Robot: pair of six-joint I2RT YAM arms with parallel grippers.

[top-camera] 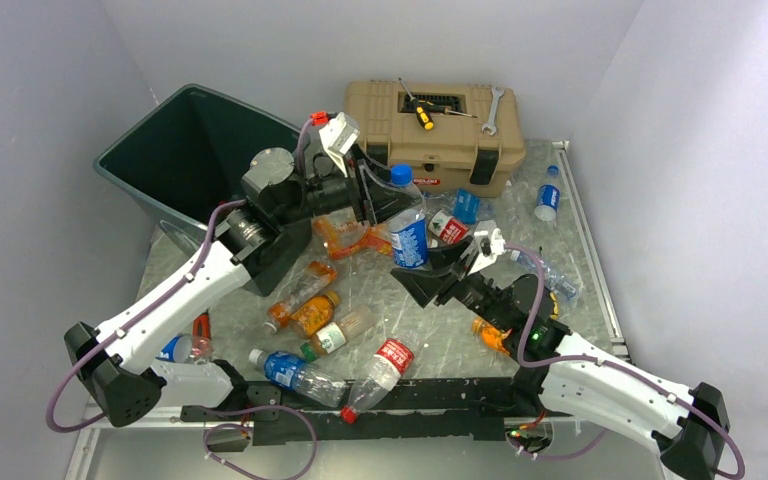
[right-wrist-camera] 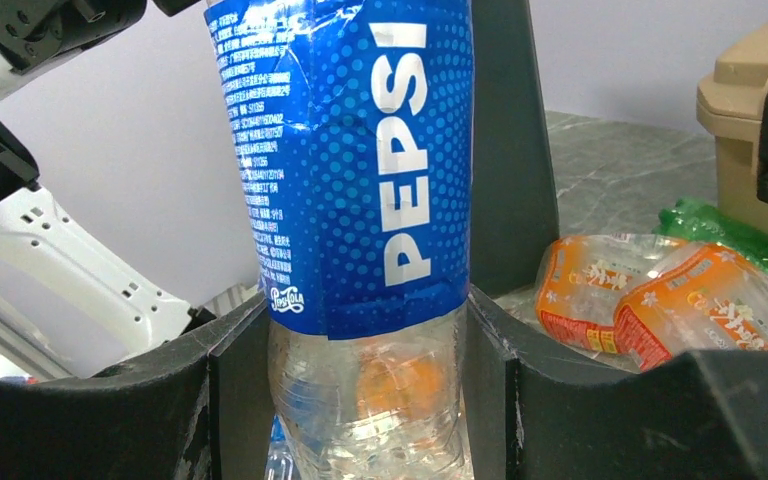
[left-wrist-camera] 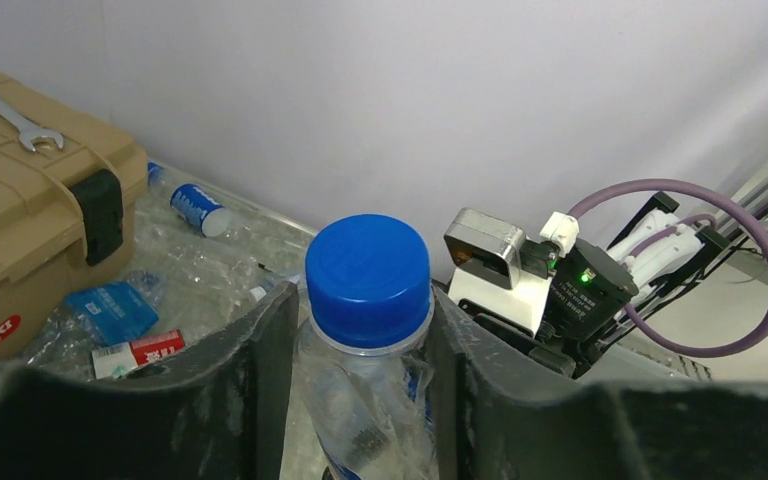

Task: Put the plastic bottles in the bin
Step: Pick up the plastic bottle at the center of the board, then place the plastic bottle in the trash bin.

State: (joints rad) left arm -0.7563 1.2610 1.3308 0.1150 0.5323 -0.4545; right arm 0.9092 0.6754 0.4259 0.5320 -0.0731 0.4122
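A clear Pepsi bottle (top-camera: 408, 228) with a blue label and blue cap (left-wrist-camera: 367, 267) hangs upright over the middle of the table, held at both ends. My left gripper (top-camera: 385, 200) is shut on its neck just under the cap, as the left wrist view (left-wrist-camera: 360, 335) shows. My right gripper (top-camera: 438, 268) is shut on its clear lower body (right-wrist-camera: 365, 380). The dark green bin (top-camera: 140, 160) stands at the far left, behind the left arm. Several other bottles lie on the table: orange ones (top-camera: 305, 300), a blue-labelled one (top-camera: 295, 372) and a red-labelled one (top-camera: 385, 362).
A tan toolbox (top-camera: 440, 130) stands at the back with a wrench (top-camera: 491, 108) and a yellow-handled screwdriver (top-camera: 422, 115) on its lid. A bottle (top-camera: 547, 200) lies at the back right. Crushed orange bottles (right-wrist-camera: 650, 300) lie left of the right gripper. Walls enclose both sides.
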